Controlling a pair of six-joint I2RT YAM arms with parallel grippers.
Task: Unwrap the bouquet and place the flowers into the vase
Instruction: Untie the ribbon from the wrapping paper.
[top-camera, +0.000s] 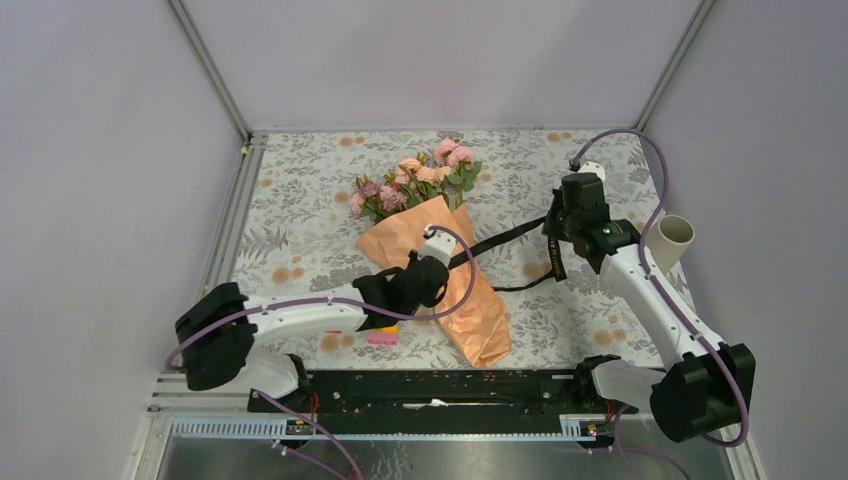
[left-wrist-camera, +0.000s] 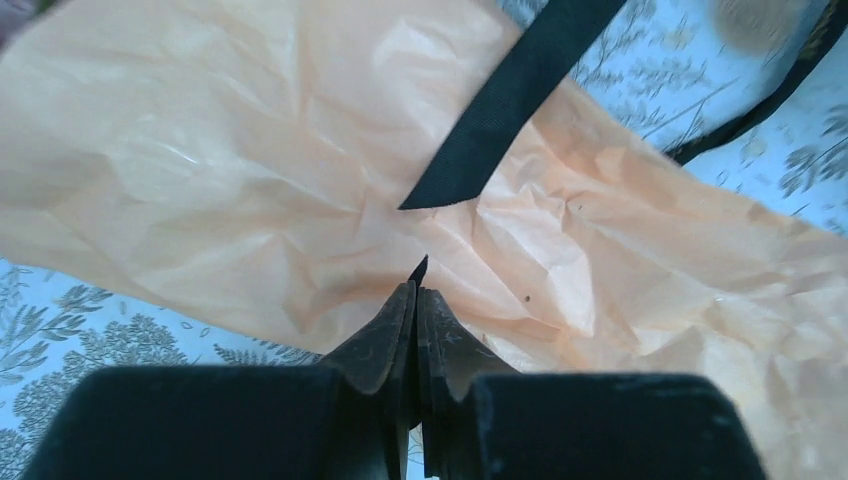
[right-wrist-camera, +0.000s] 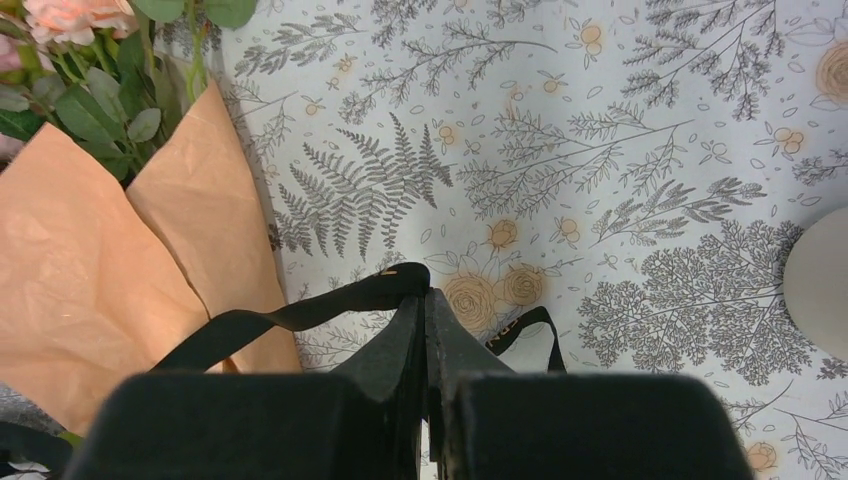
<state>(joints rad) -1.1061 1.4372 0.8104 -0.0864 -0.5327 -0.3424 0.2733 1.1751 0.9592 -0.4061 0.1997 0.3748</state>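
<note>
The bouquet lies on the floral tablecloth, its crinkled orange paper still around the stems. The flowers, pink and peach roses with green leaves, stick out at the far end. My left gripper hovers over the paper, jaws shut with a thin black ribbon tip pinched between them. A loose ribbon strip crosses the paper. My right gripper, to the right of the bouquet, is shut on the black ribbon. The beige vase stands upright near the right wall.
A small pink and yellow object lies under my left forearm near the front edge. Grey walls close in the left, back and right sides. The black rail with both arm bases runs along the near edge.
</note>
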